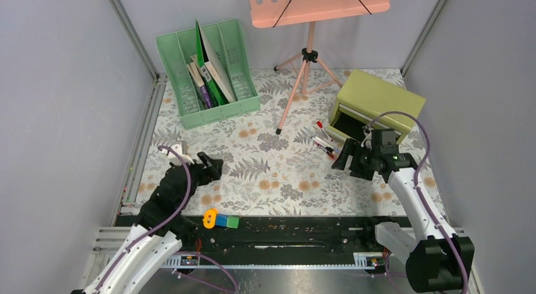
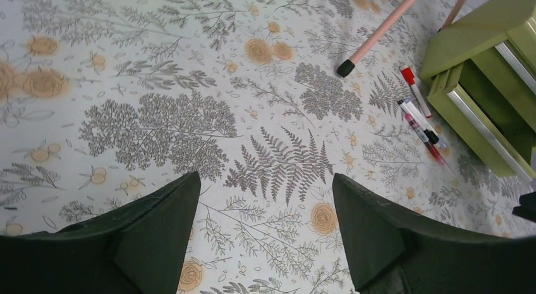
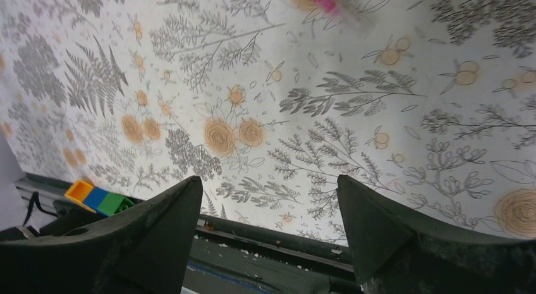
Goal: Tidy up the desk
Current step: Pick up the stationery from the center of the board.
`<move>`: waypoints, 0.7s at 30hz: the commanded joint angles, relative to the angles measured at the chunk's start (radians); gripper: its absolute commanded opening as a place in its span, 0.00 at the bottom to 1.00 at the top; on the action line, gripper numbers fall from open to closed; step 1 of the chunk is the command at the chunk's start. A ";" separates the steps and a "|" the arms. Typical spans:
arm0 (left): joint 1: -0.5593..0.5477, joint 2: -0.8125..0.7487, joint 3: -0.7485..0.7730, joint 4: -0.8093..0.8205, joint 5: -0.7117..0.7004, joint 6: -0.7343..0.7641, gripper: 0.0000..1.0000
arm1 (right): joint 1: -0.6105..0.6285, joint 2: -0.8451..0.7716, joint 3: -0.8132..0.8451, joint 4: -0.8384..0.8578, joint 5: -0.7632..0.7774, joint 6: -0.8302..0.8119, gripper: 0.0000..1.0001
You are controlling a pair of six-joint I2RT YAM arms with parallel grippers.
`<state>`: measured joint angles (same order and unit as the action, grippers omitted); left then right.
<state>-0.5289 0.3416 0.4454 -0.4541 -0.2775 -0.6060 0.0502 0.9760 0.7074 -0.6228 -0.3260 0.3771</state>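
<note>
The desk (image 1: 278, 177) is a pale cloth with grey ferns and orange flowers, framed by rails. My left gripper (image 1: 212, 164) hovers open and empty over bare cloth at the near left; in the left wrist view (image 2: 263, 180) only cloth lies between the jaws. My right gripper (image 1: 346, 158) is open and empty at the right, just near of several loose markers (image 1: 323, 142). In the right wrist view (image 3: 268, 179) it points back toward the near rail. The markers also show in the left wrist view (image 2: 420, 126).
A green file rack (image 1: 208, 73) with books stands at the back left. A pink music stand (image 1: 303, 60) is at the back centre. An olive drawer box (image 1: 379, 101), its drawer open, sits at the back right. Orange, blue and green blocks (image 1: 220, 219) lie on the near rail.
</note>
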 commanded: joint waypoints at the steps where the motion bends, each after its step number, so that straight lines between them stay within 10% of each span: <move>1: 0.004 -0.048 -0.067 0.090 -0.078 -0.113 0.78 | 0.083 0.040 0.021 -0.007 0.025 -0.019 0.84; 21: 0.004 0.067 -0.111 0.258 -0.149 -0.073 0.89 | 0.236 0.416 0.233 0.031 0.420 -0.089 0.73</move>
<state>-0.5289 0.3782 0.3115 -0.2981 -0.4084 -0.7223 0.2752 1.3293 0.8768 -0.6266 0.0158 0.3134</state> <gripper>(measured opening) 0.869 0.741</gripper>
